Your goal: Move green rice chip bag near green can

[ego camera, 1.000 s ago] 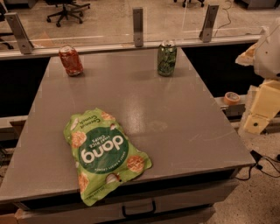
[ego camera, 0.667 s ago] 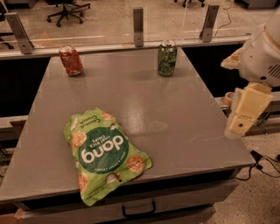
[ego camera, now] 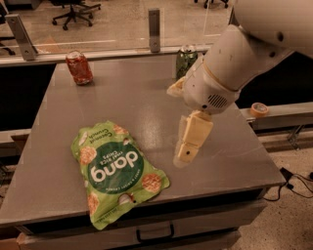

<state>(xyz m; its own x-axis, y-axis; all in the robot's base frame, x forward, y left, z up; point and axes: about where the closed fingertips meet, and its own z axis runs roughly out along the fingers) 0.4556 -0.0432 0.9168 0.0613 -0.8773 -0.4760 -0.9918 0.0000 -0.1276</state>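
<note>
1. Setting: an office floor with a wheeled chair (ego camera: 73,10) lies behind a low glass partition (ego camera: 112,29). In front is a grey table (ego camera: 142,102) with a drawer under its front edge.
2. Robot arm (ego camera: 239,58): white and bulky, it enters from the upper right and reaches over the table's right half.
3. Green rice chip bag (ego camera: 115,171): it lies flat and face up near the front left, with its lower end at or just over the front edge. It is well apart from the green can.
4. Gripper (ego camera: 188,145): it points down above bare tabletop to the right of the bag and does not touch it. It is open.
5. Green can (ego camera: 184,61): upright at the far edge, partly hidden behind the wrist.
6. Red-orange can (ego camera: 79,67): upright at the far left and no part of this task.
7. Tape roll (ego camera: 258,109): on the ledge to the right, off the table.
8. Handling note (judgement): the step in hand is the approach.
   - Bring the gripper leftward over the bag and pinch a raised crinkle or the near edge rather than the flat middle.
   - Carry the bag low toward the far right.
   - Set it down short of the green can so the can is not tipped.
</note>
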